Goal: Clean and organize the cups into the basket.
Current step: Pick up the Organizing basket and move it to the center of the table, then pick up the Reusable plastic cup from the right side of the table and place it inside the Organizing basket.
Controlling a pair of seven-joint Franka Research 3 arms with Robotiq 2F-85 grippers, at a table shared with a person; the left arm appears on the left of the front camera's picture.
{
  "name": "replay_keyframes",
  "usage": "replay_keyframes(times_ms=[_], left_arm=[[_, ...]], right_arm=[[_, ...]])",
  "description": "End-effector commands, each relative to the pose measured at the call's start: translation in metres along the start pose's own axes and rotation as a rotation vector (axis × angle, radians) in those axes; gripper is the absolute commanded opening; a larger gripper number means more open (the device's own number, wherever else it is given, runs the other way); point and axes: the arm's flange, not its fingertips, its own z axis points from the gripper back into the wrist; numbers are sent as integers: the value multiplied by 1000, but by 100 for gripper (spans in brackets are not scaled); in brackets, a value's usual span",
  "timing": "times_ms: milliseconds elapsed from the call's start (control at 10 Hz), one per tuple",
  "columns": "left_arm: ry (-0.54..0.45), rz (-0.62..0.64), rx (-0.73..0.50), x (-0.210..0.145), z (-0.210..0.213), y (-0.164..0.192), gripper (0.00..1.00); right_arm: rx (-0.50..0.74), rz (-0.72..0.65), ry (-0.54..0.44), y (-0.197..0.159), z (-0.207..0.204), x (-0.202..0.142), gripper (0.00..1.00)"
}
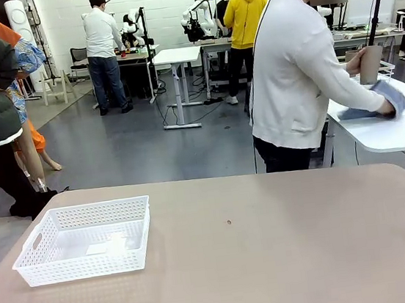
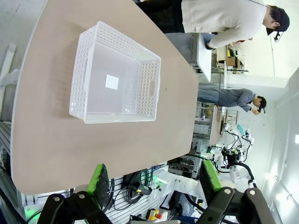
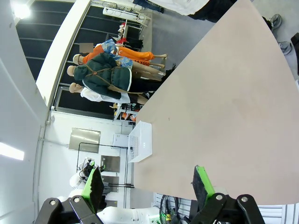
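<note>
Front view is showing the basket (image 1: 91, 265) sitting on the table (image 1: 290, 259), at its left side; beyond, a person's hand (image 1: 355, 65) is gripping a brown cup (image 1: 371, 64). Left gripper (image 2: 154, 179) and right gripper (image 3: 148, 185) are hanging, jaws wide, holding nothing.
</note>
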Motion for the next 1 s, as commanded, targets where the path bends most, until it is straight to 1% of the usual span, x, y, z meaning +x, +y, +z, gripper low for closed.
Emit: replay_keyframes(times_ms=[0, 900], left_arm=[[-2, -3, -11, -1, 1, 1, 100], [-2, -3, -11, -1, 1, 1, 100]], right_arm=[[-1, 17, 6, -1, 2, 1, 100], [-1, 17, 6, -1, 2, 1, 100]])
